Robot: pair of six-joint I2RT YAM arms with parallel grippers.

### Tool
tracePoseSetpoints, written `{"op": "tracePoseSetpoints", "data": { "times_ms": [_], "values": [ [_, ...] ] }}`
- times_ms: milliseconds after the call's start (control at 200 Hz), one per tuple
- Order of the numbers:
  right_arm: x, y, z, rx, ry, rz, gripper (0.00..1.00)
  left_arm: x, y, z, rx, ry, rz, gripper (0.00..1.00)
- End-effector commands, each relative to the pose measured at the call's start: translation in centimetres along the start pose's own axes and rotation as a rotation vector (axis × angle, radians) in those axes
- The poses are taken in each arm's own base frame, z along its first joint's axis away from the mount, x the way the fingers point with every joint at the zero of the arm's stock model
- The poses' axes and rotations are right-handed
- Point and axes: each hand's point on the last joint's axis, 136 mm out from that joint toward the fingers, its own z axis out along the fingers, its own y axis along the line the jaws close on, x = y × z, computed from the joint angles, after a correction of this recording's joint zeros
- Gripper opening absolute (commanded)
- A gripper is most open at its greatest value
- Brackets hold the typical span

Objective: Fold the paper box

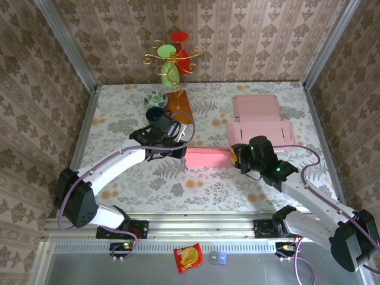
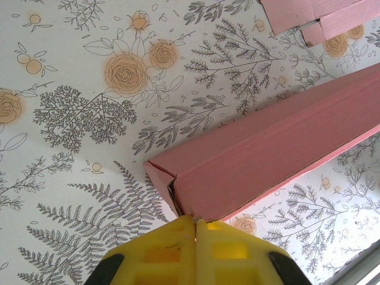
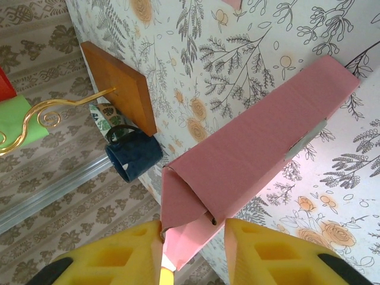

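Pink box [image 1: 206, 158], folded into a long closed bar, at mid-surface between the two hands. Left hand [image 2: 196, 224] shut: its yellow fingertips are pressed together and touch the box's left end; whether a flap is pinched cannot be told. Right hand [image 3: 193, 227] partly open, straddling the box's right end, one finger [image 3: 142, 246] against the end flap, the other just clear. Flat pink sheets [image 1: 258, 122] lie beyond the box on the floral surface [image 1: 113, 119]. Blue mug [image 3: 133, 154] beside a wooden board [image 3: 119, 83].
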Motion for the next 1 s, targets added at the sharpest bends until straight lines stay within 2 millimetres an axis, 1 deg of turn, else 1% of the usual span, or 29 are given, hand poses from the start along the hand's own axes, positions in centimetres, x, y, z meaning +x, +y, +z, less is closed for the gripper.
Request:
{"op": "tracePoseSetpoints", "data": {
  "times_ms": [0,130,250,335,470,665,780,910,995],
  "values": [
    [-1.2,-2.7,0.5,0.087,-0.037,-0.007,0.32,0.2,-0.5,-0.6,0.019,0.014,-0.046,0.16],
    [-1.5,-3.7,0.6,0.123,-0.048,-0.009,0.31,-0.6,-0.8,-1.8,0.074,-0.015,-0.145,0.26],
    [-1.7,-4.3,0.6,0.149,-0.054,-0.011,0.30,-1.3,-0.6,-2.9,0.121,-0.043,-0.255,0.29],
    [-1.8,-4.5,0.7,0.161,-0.056,-0.011,0.30,-1.6,-0.1,-3.0,0.139,-0.051,-0.329,0.29],
    [-1.7,-5.1,0.8,0.191,-0.054,-0.013,0.28,-1.8,0.6,-2.4,0.146,-0.041,-0.390,0.30],
    [-1.7,-5.2,0.9,0.204,-0.049,-0.011,0.27,-2.2,0.7,-1.1,0.180,-0.032,-0.433,0.30],
    [-1.7,-5.2,0.9,0.204,-0.051,-0.009,0.27,-1.9,0.7,-0.5,0.187,-0.013,-0.440,0.29],
    [-1.7,-5.2,0.9,0.203,-0.051,-0.008,0.27,-1.1,1.2,0.0,0.169,0.005,-0.445,0.29],
    [-1.7,-5.2,0.9,0.203,-0.049,-0.008,0.27,-0.9,1.3,0.3,0.166,0.009,-0.444,0.28]
  ]
}}
